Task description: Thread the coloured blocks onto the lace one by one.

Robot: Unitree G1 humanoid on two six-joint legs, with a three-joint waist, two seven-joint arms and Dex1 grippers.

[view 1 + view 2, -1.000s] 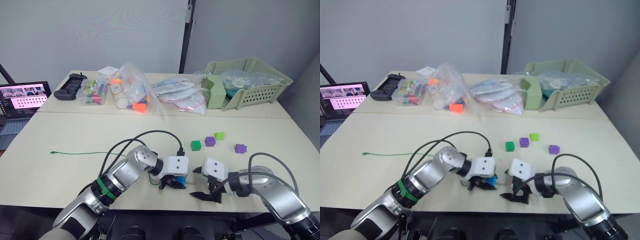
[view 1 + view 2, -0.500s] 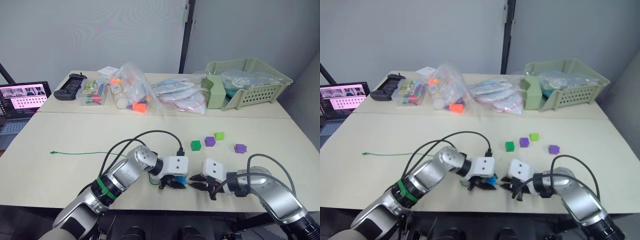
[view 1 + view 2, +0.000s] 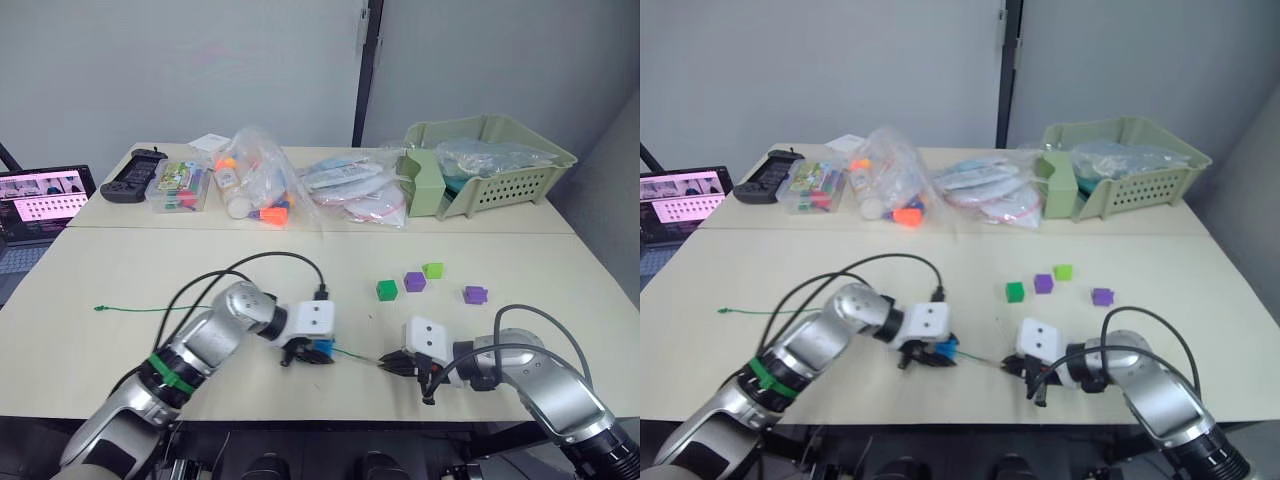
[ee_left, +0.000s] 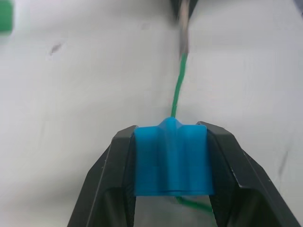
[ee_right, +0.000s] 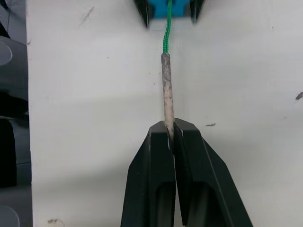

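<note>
While the blue block is only just on the lace, the views read as follows.

Head views: the left gripper (image 3: 312,352) holds the blue block (image 3: 322,349) near the table's (image 3: 120,270) front edge; the right gripper (image 3: 388,365) sits just beside it. A short run of lace (image 3: 352,354) spans the gap, and its far end (image 3: 100,308) lies well apart toward the robot's left. The dark green (image 3: 387,290), two purple (image 3: 415,282) (image 3: 475,294) and lime (image 3: 433,270) cubes wait further back.

Left wrist: the jaws are clamped on the blue block (image 4: 172,158); the lace (image 4: 177,92) leaves its far face straight ahead.

Right wrist: the jaws are pressed together on the stiff pale tip (image 5: 166,90), whose long axis runs along the fingers (image 5: 156,179) and points at the block (image 5: 168,8).

Step in hand: drawing the lace through. I judge it best to keep the tip in line with the hole and pull the hands straight apart, without twisting.
</note>
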